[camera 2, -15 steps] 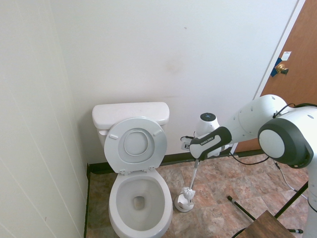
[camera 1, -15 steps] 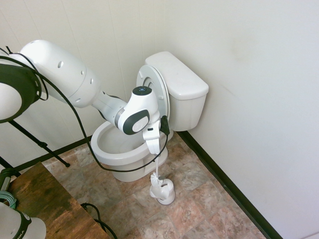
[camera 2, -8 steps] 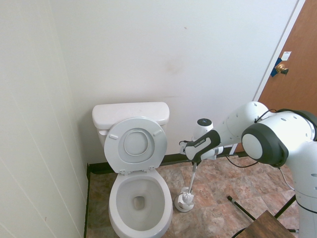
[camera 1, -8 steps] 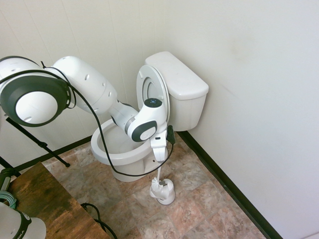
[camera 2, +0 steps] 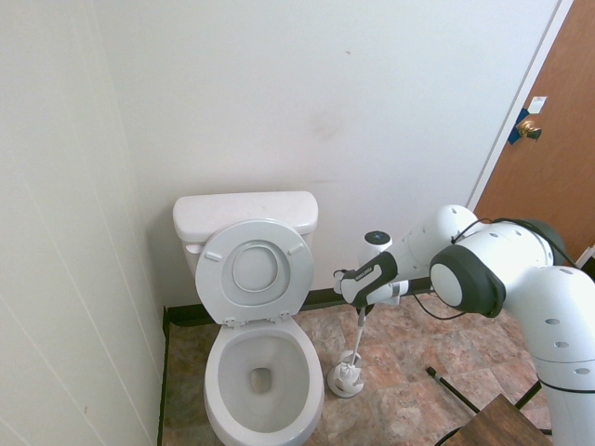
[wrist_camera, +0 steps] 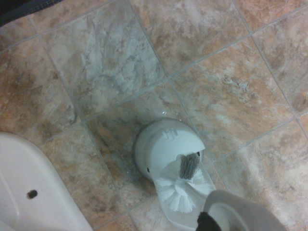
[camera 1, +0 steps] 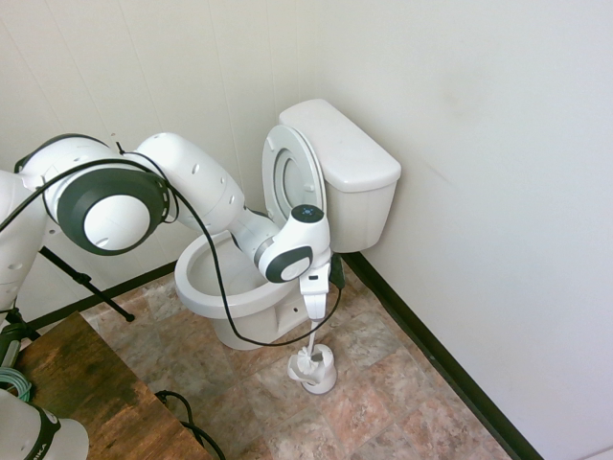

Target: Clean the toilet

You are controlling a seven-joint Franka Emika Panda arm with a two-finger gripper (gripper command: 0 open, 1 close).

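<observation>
Tiled floor bears the toilet, bowl pointing away from the wall; claw seemingly grips the brush.

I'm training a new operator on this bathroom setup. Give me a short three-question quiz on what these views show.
1. True or false: the toilet has its lid raised.
2. Where does the brush holder stand? A) on the tank B) on the floor beside the bowl C) inside the bowl
3. Fill in: the gripper is directly above the ____.

Key: 1 true. 2 B. 3 brush holder; the brush sits in it, handle up toward the gripper.
</observation>
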